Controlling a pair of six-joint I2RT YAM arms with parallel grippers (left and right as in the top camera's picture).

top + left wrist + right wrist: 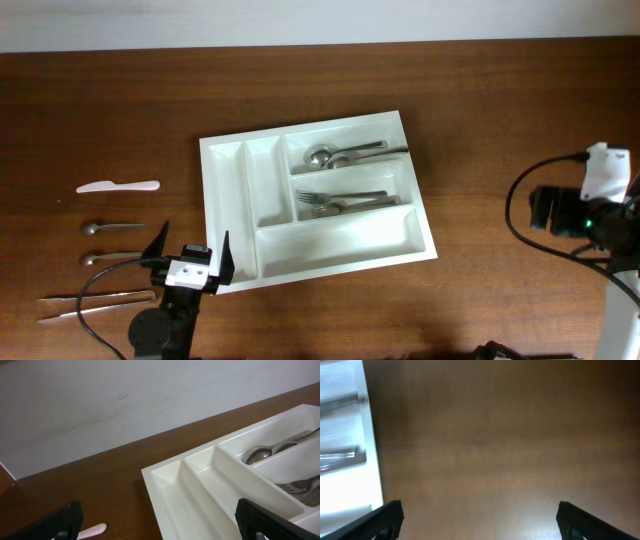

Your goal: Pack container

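Hovering, left jaws spread wide and empty beside the container [330, 262], centre of the counter [500, 120]; right jaws just as wide, holding nothing. Best bet: drop squarely over one loose spoon [100, 228], pinch its handle.

The left gripper [160, 527] hangs with its two black fingers [57, 524] spread wide at the bottom corners of the view, nothing between them. Ahead of it and toward the right finger lies a white tray [172, 495], its far left corner ahead of the gap. Its two narrow long compartments, closest to the gripper, hold nothing. Farther right, one wider compartment holds spoons [260, 454], and the compartment next to it holds forks [300, 487]. Just beside the left finger, the rounded white end of a plastic knife [92, 530] lies on the brown wooden table [100, 492]. Beyond the table's far edge stands a pale wall [125, 405].
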